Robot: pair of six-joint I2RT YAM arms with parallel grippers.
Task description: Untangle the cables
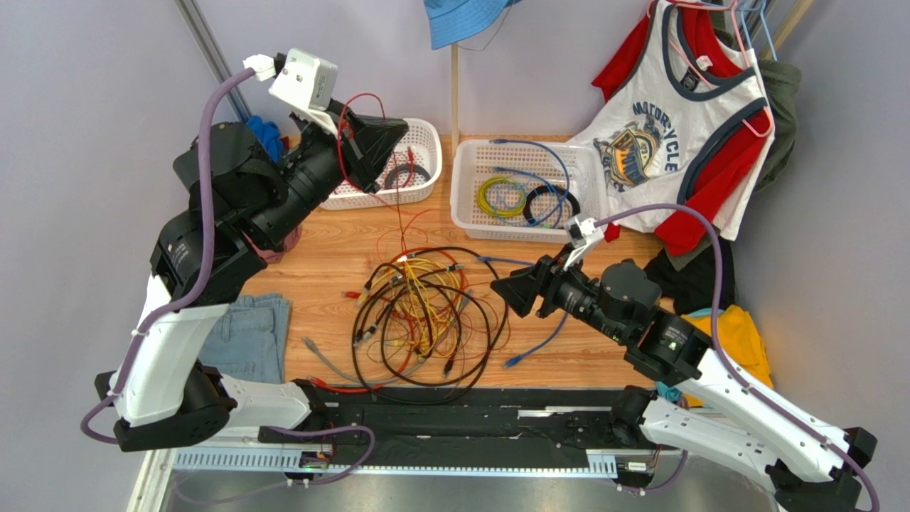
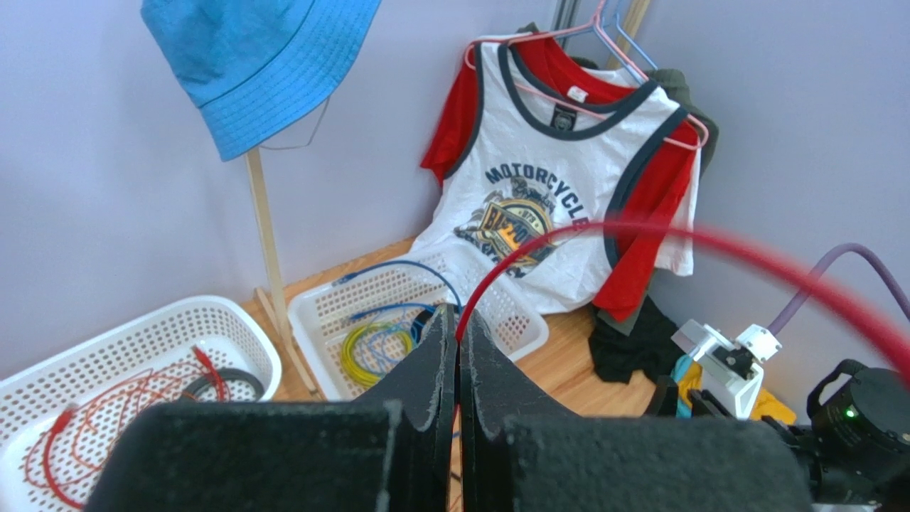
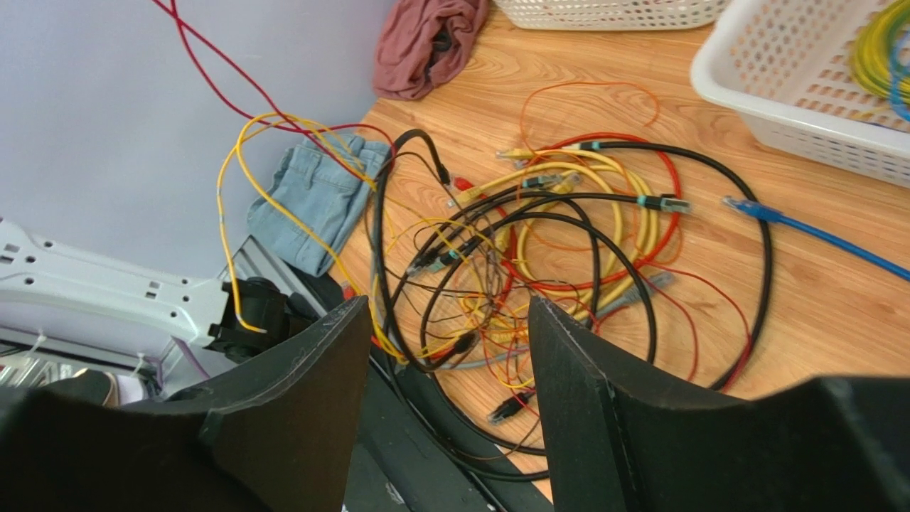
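- The cables lie in one loose heap in the middle of the table, between the two arms. Black, yellow, red and orange loops cross over one another.
- To my eye they are light, limp cords that will sag and drag their neighbours along when lifted. The thin ones should slip through loops easily, but the small plug ends are likely to snag.
- The best hold is probably close to a plug or on a free tail at the heap's edge. The blue cable on the right side looks the least caught up.
- The left gripper is raised over the left basket. Its fingers are pressed together, pinching a red cable that trails down towards the heap.
- The right gripper hovers just to the right of the heap, with its fingers spread and nothing between them.
- The left basket holds red cord and a dark coil.
- The right basket holds a yellow-green coil, a black coil and some blue cord.
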